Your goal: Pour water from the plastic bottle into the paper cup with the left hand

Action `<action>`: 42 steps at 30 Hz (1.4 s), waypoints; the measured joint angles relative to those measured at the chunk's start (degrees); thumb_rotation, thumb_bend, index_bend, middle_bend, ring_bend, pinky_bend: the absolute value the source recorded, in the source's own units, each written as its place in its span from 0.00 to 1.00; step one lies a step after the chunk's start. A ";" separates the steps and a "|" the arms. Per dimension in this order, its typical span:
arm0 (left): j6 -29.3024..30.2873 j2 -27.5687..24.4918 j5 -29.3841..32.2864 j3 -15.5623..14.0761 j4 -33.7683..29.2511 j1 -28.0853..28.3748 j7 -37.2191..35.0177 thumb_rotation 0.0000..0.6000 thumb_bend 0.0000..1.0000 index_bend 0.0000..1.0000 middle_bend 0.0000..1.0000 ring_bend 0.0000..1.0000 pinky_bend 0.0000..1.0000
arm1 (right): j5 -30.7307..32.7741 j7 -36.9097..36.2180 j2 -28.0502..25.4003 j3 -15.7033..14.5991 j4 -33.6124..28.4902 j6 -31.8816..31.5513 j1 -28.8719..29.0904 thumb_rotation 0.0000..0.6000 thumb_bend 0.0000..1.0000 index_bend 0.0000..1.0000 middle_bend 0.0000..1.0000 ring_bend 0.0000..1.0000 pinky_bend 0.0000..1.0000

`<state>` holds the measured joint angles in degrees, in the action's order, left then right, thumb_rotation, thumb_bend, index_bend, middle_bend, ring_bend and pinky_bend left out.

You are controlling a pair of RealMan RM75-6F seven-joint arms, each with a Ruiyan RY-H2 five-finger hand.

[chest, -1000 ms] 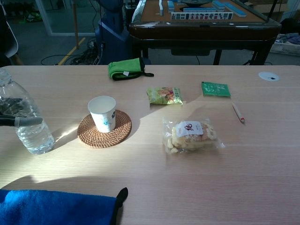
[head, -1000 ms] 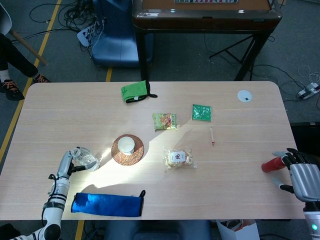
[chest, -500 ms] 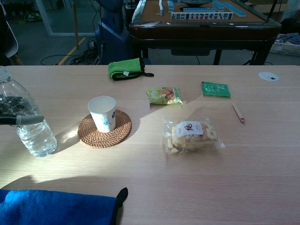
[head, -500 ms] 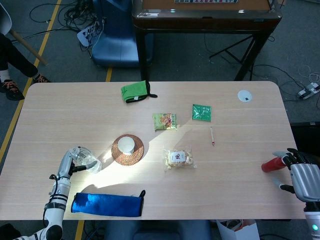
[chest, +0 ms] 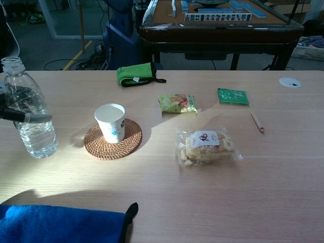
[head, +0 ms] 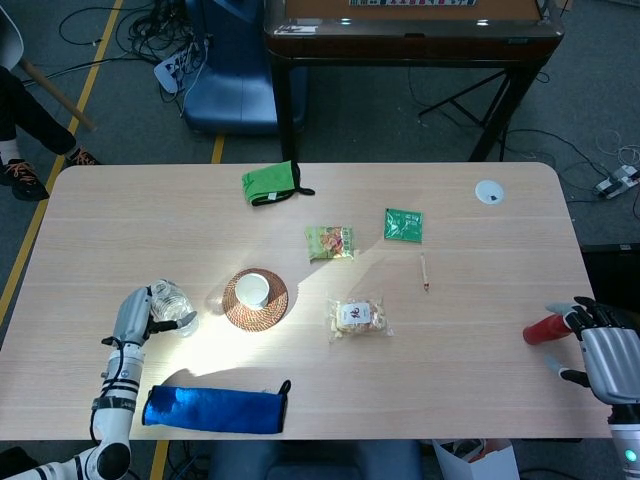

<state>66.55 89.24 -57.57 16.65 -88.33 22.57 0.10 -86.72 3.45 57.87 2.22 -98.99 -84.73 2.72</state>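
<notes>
A clear plastic bottle (chest: pixel 30 119) with water in its lower part stands upright and uncapped at the table's left; from the head view the bottle (head: pixel 175 308) shows as well. My left hand (head: pixel 131 317) grips it from the left, and its fingers (chest: pixel 24 117) wrap around the bottle's middle. Right of the bottle, a white paper cup (chest: pixel 111 122) sits on a round woven coaster (chest: pixel 112 141); the cup (head: pixel 253 290) is open-topped. My right hand (head: pixel 606 358) rests far off at the table's right edge with fingers apart, holding nothing.
A blue cloth roll (head: pixel 214 409) lies along the front edge near my left arm. A red object (head: pixel 545 330) lies beside my right hand. Snack packets (chest: pixel 206 146) (chest: pixel 177 103), a green sachet (chest: pixel 233 96), a pen (chest: pixel 257 122) and a green pouch (chest: pixel 136 74) lie mid-table.
My left hand has carried the bottle away from the front edge and a little toward the cup, keeping it upright. The right hand has not moved.
</notes>
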 measured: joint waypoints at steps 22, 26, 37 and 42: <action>-3.28 -3.68 3.48 -3.55 -1.76 10.83 33.37 1.00 0.20 0.64 0.72 0.58 0.61 | 0.19 -0.42 -0.24 0.09 -0.01 0.10 0.00 1.00 0.05 0.30 0.34 0.18 0.28; -3.78 -4.10 9.30 -3.70 -3.23 13.15 40.05 1.00 0.20 0.64 0.72 0.58 0.61 | 0.05 -0.66 -0.37 0.07 -0.03 -0.04 -0.06 1.00 0.05 0.30 0.34 0.18 0.28; 0.93 -4.07 23.29 -4.11 -6.64 18.45 54.13 1.00 0.20 0.65 0.72 0.58 0.61 | -0.05 -1.05 -0.54 0.10 -0.01 -0.15 -0.10 1.00 0.05 0.30 0.34 0.18 0.28; 4.72 -3.66 28.42 -4.07 -7.82 20.59 59.60 1.00 0.20 0.65 0.73 0.58 0.61 | -0.07 -0.90 -0.50 0.07 -0.05 -0.03 -0.06 1.00 0.05 0.30 0.34 0.18 0.28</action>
<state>71.27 85.58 -29.15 12.58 -96.15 43.16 59.70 -86.79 2.55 57.38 2.29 -99.04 -84.76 2.66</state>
